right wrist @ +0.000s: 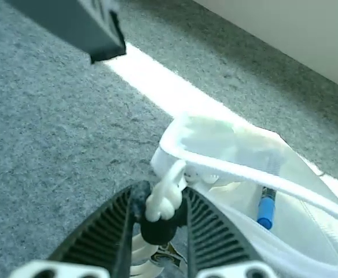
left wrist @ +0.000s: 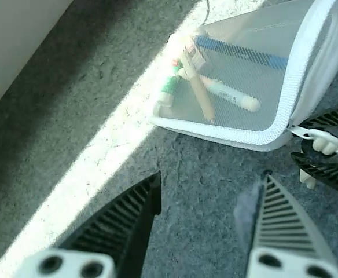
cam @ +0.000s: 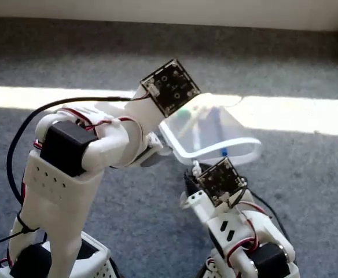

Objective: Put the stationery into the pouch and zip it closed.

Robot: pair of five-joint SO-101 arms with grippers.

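The white mesh pouch [left wrist: 256, 98] lies on the grey carpet with its mouth partly open. Inside it I see a blue pen [left wrist: 244, 53], a white marker [left wrist: 231, 96], a green-capped marker [left wrist: 169, 88] and a pencil [left wrist: 198, 87]. My left gripper [left wrist: 210, 186] hovers open above the carpet just short of the pouch, holding nothing. My right gripper [right wrist: 163, 202] is shut on the white zipper pull [right wrist: 164, 194] at the end of the pouch [right wrist: 227, 145]; the blue pen [right wrist: 266, 209] shows through the mesh. From above, the pouch [cam: 212, 130] sits between both arms.
Grey carpet [cam: 285, 63] covers the whole area, crossed by a bright strip of sunlight [cam: 296, 113]. A pale wall edge [cam: 169, 11] runs along the far side. The left arm's dark underside [right wrist: 76, 23] hangs over the carpet near the pouch.
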